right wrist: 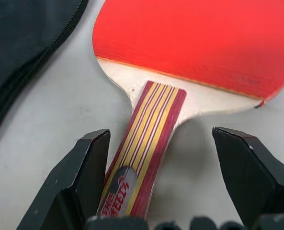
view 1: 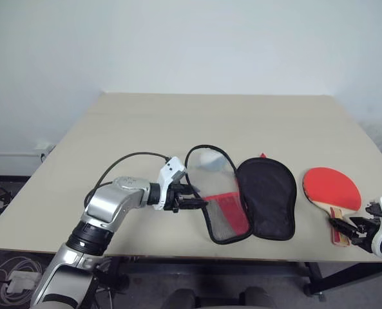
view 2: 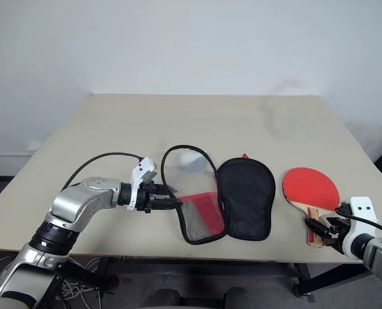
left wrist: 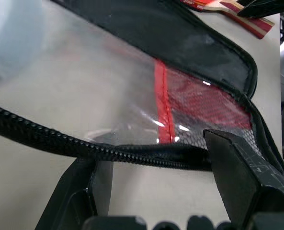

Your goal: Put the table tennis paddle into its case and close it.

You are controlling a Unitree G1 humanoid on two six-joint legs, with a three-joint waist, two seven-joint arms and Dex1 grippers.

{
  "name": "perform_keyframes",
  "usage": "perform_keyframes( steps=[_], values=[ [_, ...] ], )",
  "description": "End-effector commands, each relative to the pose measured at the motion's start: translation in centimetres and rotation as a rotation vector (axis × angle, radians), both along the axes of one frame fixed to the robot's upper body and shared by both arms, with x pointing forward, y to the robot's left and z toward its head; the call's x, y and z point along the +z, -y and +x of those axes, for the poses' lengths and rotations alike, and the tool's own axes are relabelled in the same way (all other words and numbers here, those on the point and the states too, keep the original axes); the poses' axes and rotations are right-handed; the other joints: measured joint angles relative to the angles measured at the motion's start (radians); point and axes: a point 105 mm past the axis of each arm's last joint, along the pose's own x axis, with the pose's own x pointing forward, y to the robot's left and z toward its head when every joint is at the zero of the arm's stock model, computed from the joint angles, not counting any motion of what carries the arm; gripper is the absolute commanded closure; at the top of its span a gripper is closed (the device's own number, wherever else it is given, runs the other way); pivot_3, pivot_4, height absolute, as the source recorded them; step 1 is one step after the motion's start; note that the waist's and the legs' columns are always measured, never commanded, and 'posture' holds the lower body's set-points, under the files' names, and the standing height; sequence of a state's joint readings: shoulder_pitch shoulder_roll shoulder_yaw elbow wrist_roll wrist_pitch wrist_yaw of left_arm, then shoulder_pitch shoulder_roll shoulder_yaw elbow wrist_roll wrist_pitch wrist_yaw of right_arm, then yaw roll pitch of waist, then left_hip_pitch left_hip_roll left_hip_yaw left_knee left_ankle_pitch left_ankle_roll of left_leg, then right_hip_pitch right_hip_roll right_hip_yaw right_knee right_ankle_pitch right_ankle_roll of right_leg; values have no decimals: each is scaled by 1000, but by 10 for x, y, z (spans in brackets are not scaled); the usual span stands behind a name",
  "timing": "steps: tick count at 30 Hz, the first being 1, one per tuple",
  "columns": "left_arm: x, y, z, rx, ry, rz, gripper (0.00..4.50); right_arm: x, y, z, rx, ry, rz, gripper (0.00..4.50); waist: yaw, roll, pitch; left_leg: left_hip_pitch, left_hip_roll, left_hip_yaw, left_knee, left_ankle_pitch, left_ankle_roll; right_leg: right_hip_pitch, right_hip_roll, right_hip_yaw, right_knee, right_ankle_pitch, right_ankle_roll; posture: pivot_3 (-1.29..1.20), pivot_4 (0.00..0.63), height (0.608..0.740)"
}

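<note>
The case (view 1: 266, 198) lies open in the middle of the table, its black-lined half flat on the right. Its left half (view 1: 224, 215) shows a see-through panel, black mesh and red fabric inside a black zip edge. My left gripper (view 1: 199, 201) is at that half's left rim, open, and in the left wrist view the zip edge (left wrist: 132, 154) runs between its fingers (left wrist: 237, 163). The table tennis paddle (view 1: 332, 188) lies red face up at the right. My right gripper (right wrist: 162, 134) is open, with the striped handle (right wrist: 146, 143) between its fingers, nearer one of them.
A pale round thing (view 1: 210, 158) shows at the far end of the case's see-through half. The beige table (view 1: 178, 122) stretches back to a white wall. Its front edge (view 1: 178, 253) runs just in front of the case and both grippers.
</note>
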State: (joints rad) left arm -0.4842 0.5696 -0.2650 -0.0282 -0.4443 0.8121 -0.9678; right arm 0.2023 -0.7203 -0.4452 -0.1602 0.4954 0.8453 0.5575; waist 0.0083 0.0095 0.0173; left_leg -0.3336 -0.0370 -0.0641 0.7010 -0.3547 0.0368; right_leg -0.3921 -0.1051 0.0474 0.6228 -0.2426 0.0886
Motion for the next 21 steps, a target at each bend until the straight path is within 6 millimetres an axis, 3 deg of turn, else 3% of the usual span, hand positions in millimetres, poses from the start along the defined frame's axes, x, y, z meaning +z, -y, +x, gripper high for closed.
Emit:
perform_keyframes(
  steps=[1,2,5,10,12,18,21],
  values=[
    [11,4,4,-27,43,-13,1394,3,5,9,-12,16,-46,832,0,0,0,0,0,0,0,0,0,0,0,0,0,0,0,0,0,716],
    [10,4,4,-25,42,-9,1394,3,5,11,-9,17,-54,832,1,0,0,0,0,0,0,0,0,0,0,0,0,0,0,0,0,716],
    [8,4,5,-24,41,-8,1394,4,7,17,-6,12,-86,1430,0,-1,0,0,0,0,0,0,0,0,0,0,0,0,0,0,0,716],
    [6,5,5,-21,40,-10,1394,7,11,21,-15,10,-113,2963,0,-5,0,1,0,0,0,0,0,1,0,0,0,0,0,0,0,716],
    [5,5,6,-19,40,-9,1394,11,15,21,-22,21,-140,3349,1,-5,0,1,0,0,1,0,0,1,0,0,0,0,0,0,0,716],
    [3,5,6,-16,35,-10,1394,47,28,29,-89,114,-171,3356,1,-4,0,0,0,0,1,0,0,0,0,0,0,0,0,0,0,716],
    [3,6,6,-19,30,-11,1394,76,37,39,-185,179,-216,3356,-1,-1,1,-1,0,0,1,0,0,-1,0,1,0,0,0,0,0,716]
  ],
)
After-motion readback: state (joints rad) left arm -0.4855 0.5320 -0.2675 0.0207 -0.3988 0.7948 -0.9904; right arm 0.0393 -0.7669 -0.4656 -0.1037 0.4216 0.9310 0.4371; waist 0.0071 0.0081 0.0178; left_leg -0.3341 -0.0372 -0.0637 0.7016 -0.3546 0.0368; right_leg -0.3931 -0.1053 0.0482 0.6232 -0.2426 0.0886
